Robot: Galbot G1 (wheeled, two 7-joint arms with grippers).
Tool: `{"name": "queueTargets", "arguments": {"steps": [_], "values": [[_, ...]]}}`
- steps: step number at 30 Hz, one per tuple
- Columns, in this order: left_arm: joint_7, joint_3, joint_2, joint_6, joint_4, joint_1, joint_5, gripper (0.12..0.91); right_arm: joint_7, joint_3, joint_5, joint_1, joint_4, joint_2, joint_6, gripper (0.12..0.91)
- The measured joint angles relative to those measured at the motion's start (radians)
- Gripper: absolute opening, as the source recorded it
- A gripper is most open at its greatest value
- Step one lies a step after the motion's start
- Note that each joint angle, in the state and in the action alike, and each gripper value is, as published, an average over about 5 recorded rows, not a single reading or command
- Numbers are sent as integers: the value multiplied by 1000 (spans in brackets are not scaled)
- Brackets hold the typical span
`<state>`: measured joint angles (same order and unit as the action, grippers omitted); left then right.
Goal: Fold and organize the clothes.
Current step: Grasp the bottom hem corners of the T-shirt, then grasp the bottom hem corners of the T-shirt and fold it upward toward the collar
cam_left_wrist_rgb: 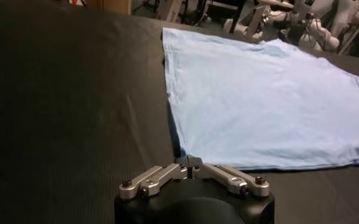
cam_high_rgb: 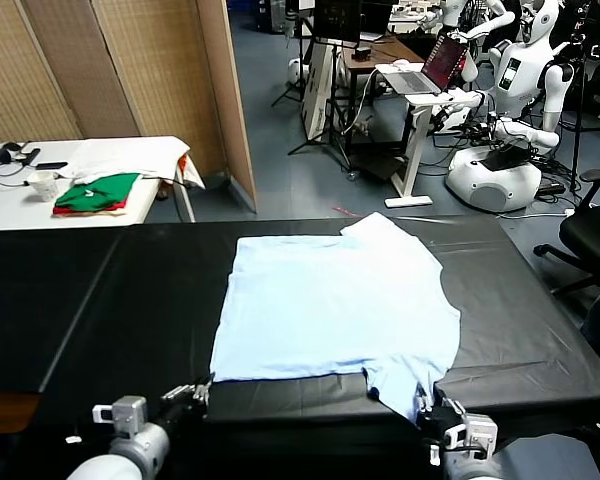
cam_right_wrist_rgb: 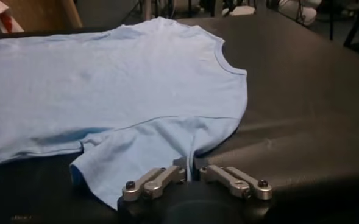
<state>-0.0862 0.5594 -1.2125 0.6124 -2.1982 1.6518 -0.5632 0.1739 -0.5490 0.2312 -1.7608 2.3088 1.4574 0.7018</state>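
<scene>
Two grippers sit at the near edge of a black table point(cam_high_rgb: 100, 300), each clamped on a part of one pale sky-blue T-shirt point(cam_high_rgb: 330, 300) that lies spread flat across the middle of the tabletop, plain side up, its neckline toward 3 o'clock and its hem toward 9 o'clock in the head view. At about 7 o'clock from the shirt's centre, the left gripper point(cam_high_rgb: 198, 392) has its jaws drawn together on the near hem corner; the left wrist view shows that gripper point(cam_left_wrist_rgb: 190, 163) pinching the very tip of the fabric where the hem edge meets the near side. At about 5 o'clock, the right gripper point(cam_high_rgb: 432, 412) is closed on the near short sleeve, which droops toward the table edge; in the right wrist view the gripper point(cam_right_wrist_rgb: 191, 167) nips the sleeve's edge, and the cloth puckers into a small ridge just in front of the jaws. Well apart, at 10 o'clock, a white side table point(cam_high_rgb: 10, 200) carries folded green and red garments point(cam_high_rgb: 98, 193), a white cup point(cam_high_rgb: 43, 185) and a white cloth point(cam_high_rgb: 130, 155).
</scene>
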Motion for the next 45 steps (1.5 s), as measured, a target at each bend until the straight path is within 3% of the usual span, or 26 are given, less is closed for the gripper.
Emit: {"name": "queueTargets", "arguments": {"steps": [12, 19, 23, 27, 45], "values": [[-23, 62, 8, -15, -123, 148, 42, 146, -14, -37, 31, -83, 102, -29, 1, 140], [-24, 75, -9, -53, -178, 194, 48, 146, -74, -71, 79, -20, 76, -62, -103, 140], [-20, 65, -23, -109, -161, 150, 31, 146, -105, -72, 69, 51, 9, -72, -179, 140], [-17, 52, -37, -147, -113, 63, 21, 146, -116, -60, 76, 137, -64, -91, -201, 140], [-4, -10, 14, -190, 141, -249, 29, 146, -125, 59, 46, 495, -367, -214, -210, 140]]}}
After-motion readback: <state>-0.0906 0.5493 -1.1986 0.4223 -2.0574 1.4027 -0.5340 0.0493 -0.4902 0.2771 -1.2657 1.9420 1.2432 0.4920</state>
